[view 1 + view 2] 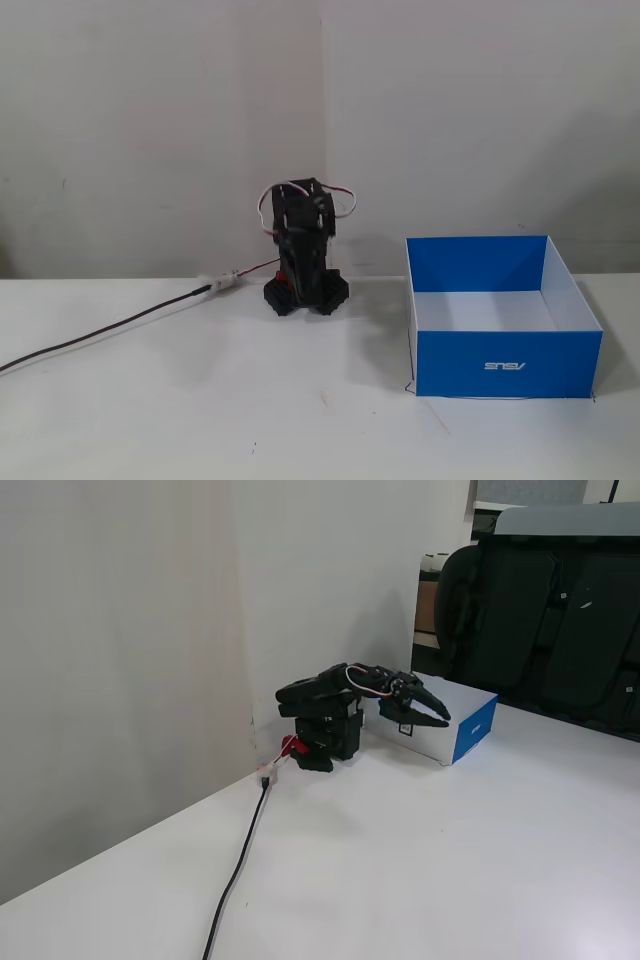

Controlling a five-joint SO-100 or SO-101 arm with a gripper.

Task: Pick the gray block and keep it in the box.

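Note:
The blue box (505, 365) with a white interior stands on the white table, right of the arm in a fixed view. In the other fixed view it (478, 727) stands just behind the gripper. The black arm is folded low over its base (305, 290). My gripper (440, 718) reaches out level away from the wall, with its jaws together and nothing between them. Seen head-on in a fixed view, the gripper (300, 255) is foreshortened. The gray block shows in neither view.
A black cable (100, 335) runs from the arm's base to the left table edge; it also shows in the other fixed view (235, 870). A wall stands close behind the arm. Black chairs (540, 620) stand beyond the table's far side.

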